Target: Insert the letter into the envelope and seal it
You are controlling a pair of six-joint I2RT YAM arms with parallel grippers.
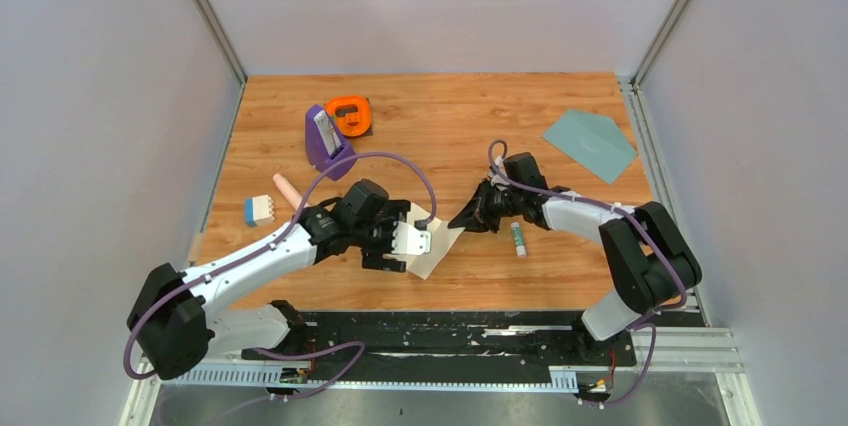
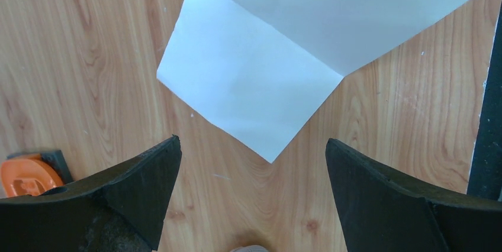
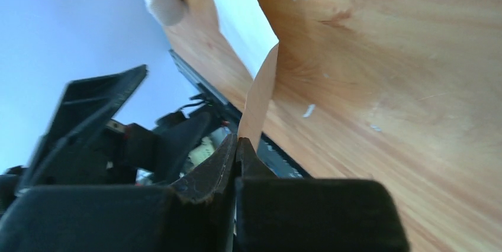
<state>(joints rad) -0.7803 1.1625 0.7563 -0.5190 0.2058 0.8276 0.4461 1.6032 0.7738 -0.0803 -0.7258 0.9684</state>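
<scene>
The letter point(image 1: 438, 249) is a pale, creased sheet lying on the wood table in front of the arms. In the left wrist view it point(image 2: 254, 74) lies bent just ahead of the fingertips. My left gripper point(image 1: 413, 241) hovers over its left part, open and empty point(image 2: 251, 144). My right gripper point(image 1: 463, 219) is shut on the letter's right corner point(image 3: 259, 101) and lifts that edge off the table point(image 3: 238, 141). The grey-teal envelope point(image 1: 590, 143) lies flat at the far right, apart from both grippers.
A green-capped glue stick point(image 1: 518, 238) lies beside the right gripper. A purple holder point(image 1: 328, 141) and an orange tape roll point(image 1: 350, 114) stand at the back left. A pink cylinder point(image 1: 288, 191) and a blue-white block point(image 1: 259, 210) lie at the left.
</scene>
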